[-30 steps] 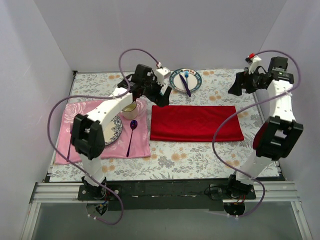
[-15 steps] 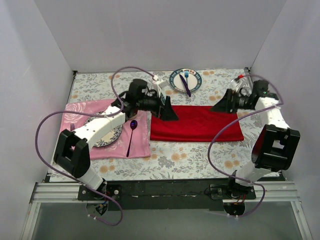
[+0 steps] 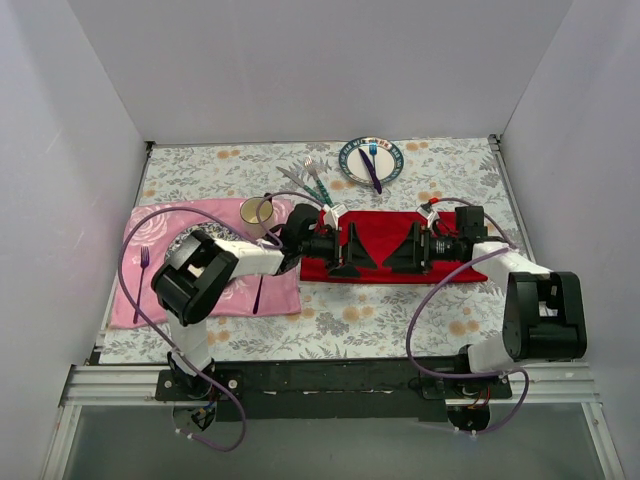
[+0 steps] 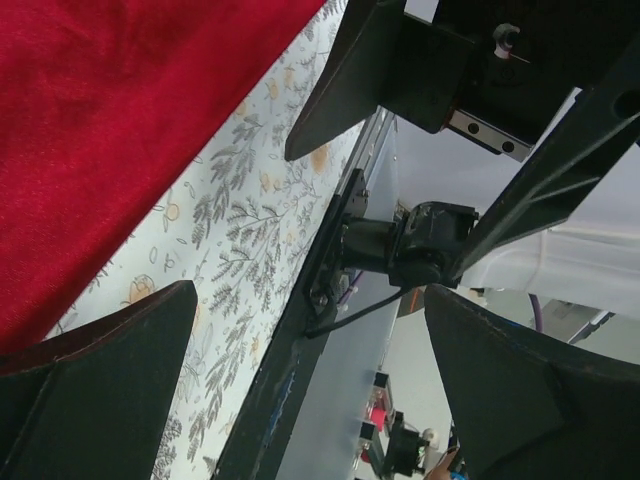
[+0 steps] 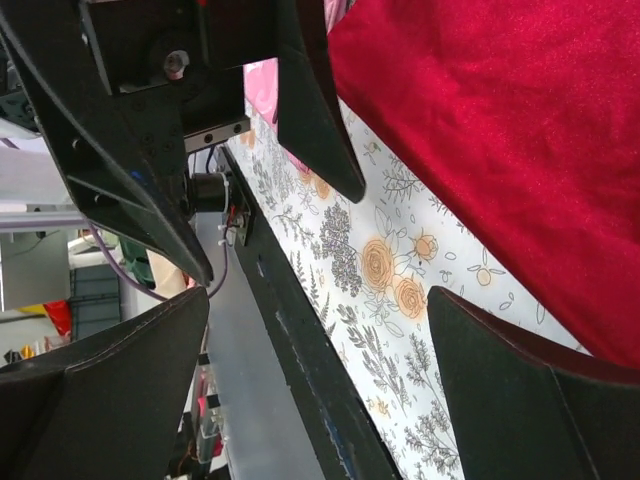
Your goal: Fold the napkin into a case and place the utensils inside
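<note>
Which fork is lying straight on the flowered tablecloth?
The teal-handled fork, behind the red napkin; the blue fork lies on a plate, the purple fork on the pink mat.

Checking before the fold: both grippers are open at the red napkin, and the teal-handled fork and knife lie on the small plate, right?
Not on it: the top external view shows the teal-handled fork and knife on the tablecloth beside the small plate. The rest holds.

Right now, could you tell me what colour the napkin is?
The napkin is plain bright red, best seen in the top external view.
</note>
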Controlling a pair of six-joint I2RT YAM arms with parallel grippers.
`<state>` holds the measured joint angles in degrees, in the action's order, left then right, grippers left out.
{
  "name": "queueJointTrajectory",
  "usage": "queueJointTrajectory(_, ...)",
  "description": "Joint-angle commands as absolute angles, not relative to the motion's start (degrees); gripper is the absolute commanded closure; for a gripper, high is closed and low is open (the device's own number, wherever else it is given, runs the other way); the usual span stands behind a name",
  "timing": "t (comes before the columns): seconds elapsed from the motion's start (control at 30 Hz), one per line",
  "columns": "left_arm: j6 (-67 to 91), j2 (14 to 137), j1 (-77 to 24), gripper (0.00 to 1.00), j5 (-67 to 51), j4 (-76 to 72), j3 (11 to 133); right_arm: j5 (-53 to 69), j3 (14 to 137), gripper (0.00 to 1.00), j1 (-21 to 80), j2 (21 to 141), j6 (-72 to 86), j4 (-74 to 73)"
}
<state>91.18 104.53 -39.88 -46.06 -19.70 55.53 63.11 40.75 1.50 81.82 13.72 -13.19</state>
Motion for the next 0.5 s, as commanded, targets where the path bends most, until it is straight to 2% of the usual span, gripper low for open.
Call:
queueJointTrajectory(0.0,95.63,105.73,-39.99,0.02,-45.36,-29.18,55.37,62.14,40.78,0.01,2.90,86.04,18.90,-2.73)
queueJointTrajectory(0.2,92.29,109.24,-39.38,0.02,-42.98,-27.60,57.04,62.23,40.43,0.01,3.69,88.94,18.81,-0.53)
queueJointTrajectory(0.47,93.24,113.11,-36.92,0.02,-46.93,-33.48,52.22,64.50,39.90,0.01,3.69,98.16,14.95,-0.53)
